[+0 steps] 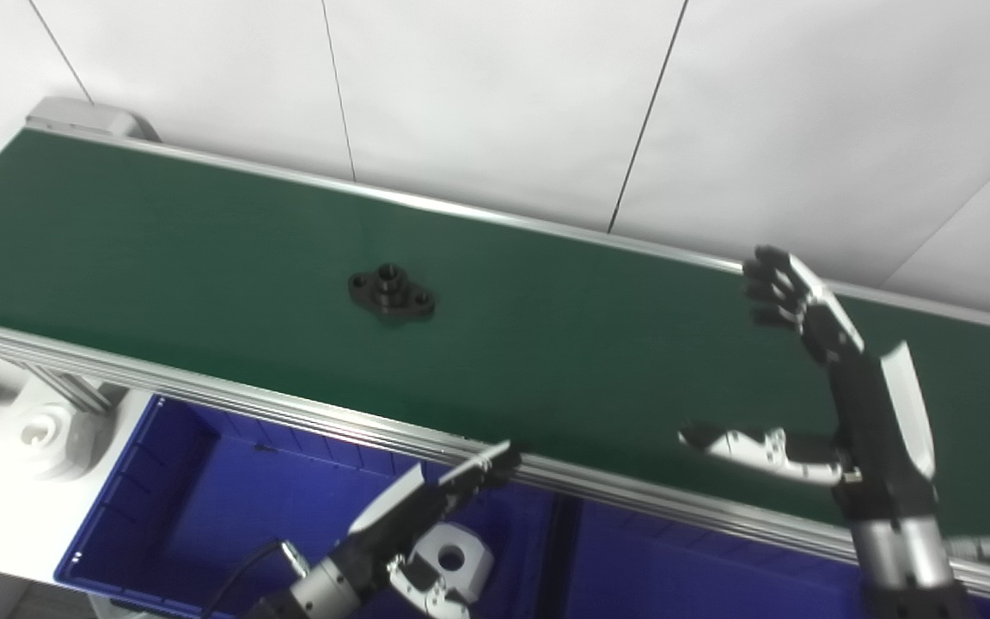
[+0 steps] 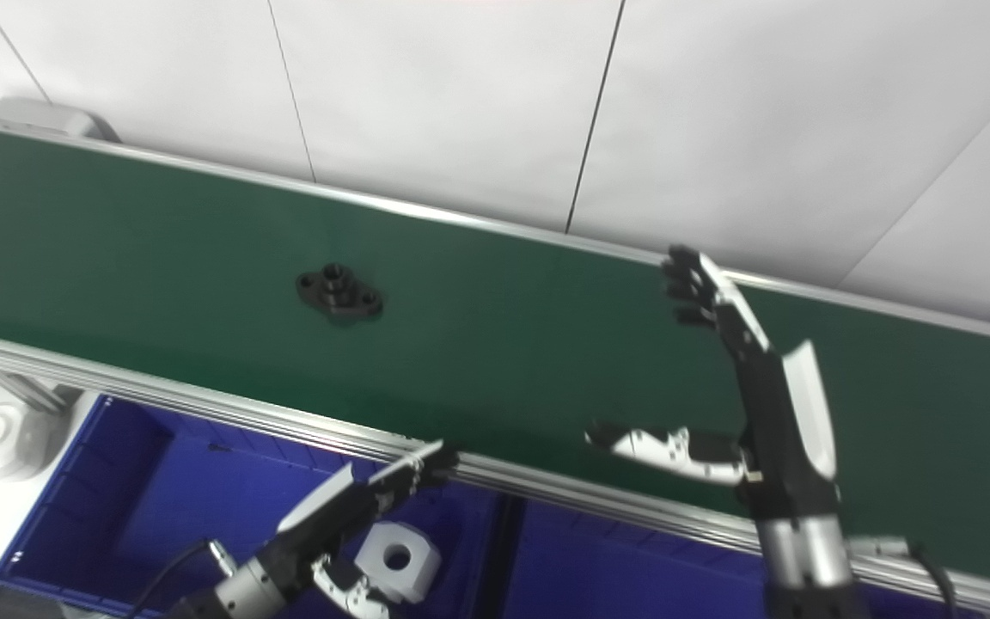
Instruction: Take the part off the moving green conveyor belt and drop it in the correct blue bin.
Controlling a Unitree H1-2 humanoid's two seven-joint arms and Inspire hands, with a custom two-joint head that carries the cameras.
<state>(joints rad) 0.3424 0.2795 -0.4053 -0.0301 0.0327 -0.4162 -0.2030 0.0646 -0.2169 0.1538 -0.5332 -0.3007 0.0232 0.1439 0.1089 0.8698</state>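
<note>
Left eye view shows the black part (image 1: 391, 293) lying flat on the green conveyor belt (image 1: 160, 232), well apart from both hands. The right hand (image 1: 813, 387) hovers over the belt, spread wide and holding nothing, thumb out to the side. To my eye it should wait downstream, then close around the raised middle of the part as it arrives. The left hand (image 1: 426, 516) hangs over the blue bin (image 1: 143, 481) with fingers stretched out and empty, near a white block (image 1: 452, 559) inside. The belt's metal rail (image 1: 289, 408) runs between belt and bins, so any carry must clear it.
</note>
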